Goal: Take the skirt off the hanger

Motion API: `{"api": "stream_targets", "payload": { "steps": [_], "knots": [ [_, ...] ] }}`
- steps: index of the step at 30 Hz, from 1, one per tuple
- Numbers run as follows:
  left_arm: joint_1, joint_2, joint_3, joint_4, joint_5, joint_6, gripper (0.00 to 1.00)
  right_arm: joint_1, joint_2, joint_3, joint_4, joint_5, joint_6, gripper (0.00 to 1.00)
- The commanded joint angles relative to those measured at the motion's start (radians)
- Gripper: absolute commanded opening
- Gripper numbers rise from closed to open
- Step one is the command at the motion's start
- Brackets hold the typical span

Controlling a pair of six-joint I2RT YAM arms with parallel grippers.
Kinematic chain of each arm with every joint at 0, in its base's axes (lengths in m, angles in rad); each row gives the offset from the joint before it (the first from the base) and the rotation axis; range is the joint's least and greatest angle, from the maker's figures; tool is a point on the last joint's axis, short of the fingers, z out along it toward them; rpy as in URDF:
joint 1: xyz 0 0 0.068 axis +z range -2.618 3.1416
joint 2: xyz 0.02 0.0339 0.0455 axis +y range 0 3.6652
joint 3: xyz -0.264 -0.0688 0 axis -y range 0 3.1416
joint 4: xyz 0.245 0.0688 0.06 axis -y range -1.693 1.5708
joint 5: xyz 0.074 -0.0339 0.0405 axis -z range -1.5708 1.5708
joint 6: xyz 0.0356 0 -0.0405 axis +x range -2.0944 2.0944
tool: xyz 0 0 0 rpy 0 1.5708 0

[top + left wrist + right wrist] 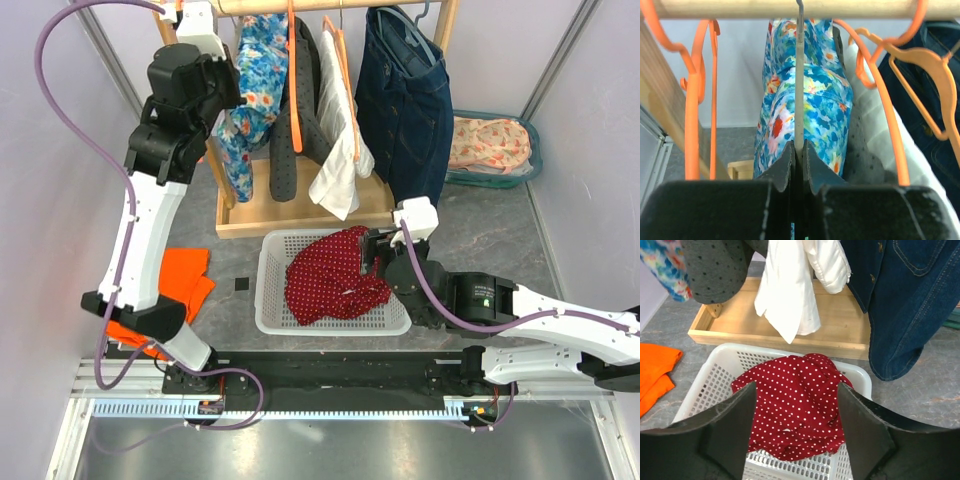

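The skirt [250, 90] is blue with a floral print and hangs from a grey wire hanger [799, 75] on the wooden rail [330, 6] at the rack's left end. In the left wrist view the skirt [810, 105] fills the middle behind the wire. My left gripper [225, 95] is raised beside the skirt, and in its wrist view the left gripper [799, 147] is shut on the hanger's wire stem below the rail [790, 7]. My right gripper [372, 255] is open and empty, well above the white basket [270, 310]; its own view shows the right gripper [797, 390] above a red dotted garment [795, 410].
Orange hangers [692, 100], a grey dotted garment [290, 150], a white garment [335, 150] and a denim garment [410, 110] hang on the same rail. The rack's wooden base [290, 215] lies behind the basket. Orange cloth [185, 275] lies left; a teal tray [490, 145] sits far right.
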Motion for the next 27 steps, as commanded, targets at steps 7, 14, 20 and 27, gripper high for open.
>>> {"api": "stream_targets", "payload": {
  "steps": [7, 14, 20, 27],
  "knots": [
    [0.000, -0.435, -0.295, -0.078, 0.192, 0.105, 0.02, 0.005, 0.106, 0.177, 0.238, -0.153, -0.164, 0.86],
    [0.000, -0.541, -0.256, -0.273, 0.301, 0.070, 0.02, 0.002, 0.207, 0.234, 0.490, -0.406, -0.100, 0.90],
    [0.000, -0.585, -0.226, -0.370, 0.356, 0.041, 0.02, -0.059, 0.275, 0.227, 0.662, -0.558, -0.024, 0.91],
    [0.000, -0.627, -0.231, -0.388, 0.379, 0.029, 0.02, -0.277, 0.302, 0.078, 0.938, -0.860, 0.256, 0.91]
  ]
}}
